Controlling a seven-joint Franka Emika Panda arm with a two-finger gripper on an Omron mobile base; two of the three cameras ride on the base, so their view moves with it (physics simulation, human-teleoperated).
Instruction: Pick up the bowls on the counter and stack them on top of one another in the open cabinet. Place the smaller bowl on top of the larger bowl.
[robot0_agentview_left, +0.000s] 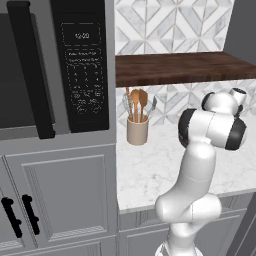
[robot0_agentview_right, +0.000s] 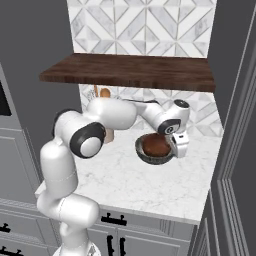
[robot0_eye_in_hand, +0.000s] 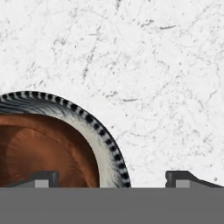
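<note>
Right now I have the claw (robot0_agentview_right: 179, 145) spread open and straddling the right rim of the larger bowl (robot0_agentview_right: 150, 158), which sits on the counter (robot0_agentview_right: 130, 185) with the smaller bowl (robot0_agentview_right: 156, 145) already nested inside. Next, I judge, I clench on that rim and lift both toward the open cabinet (robot0_agentview_right: 130, 72) above.

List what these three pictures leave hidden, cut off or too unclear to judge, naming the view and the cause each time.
- Left base view: the arm's white links hide both bowls and the gripper.
- Right base view: the gripper covers the right rim of the grey bowl; its jaws cannot be made out.
- Hand view: the grey bowl and the brown bowl nested inside it are cut by the left and bottom edges.
</note>
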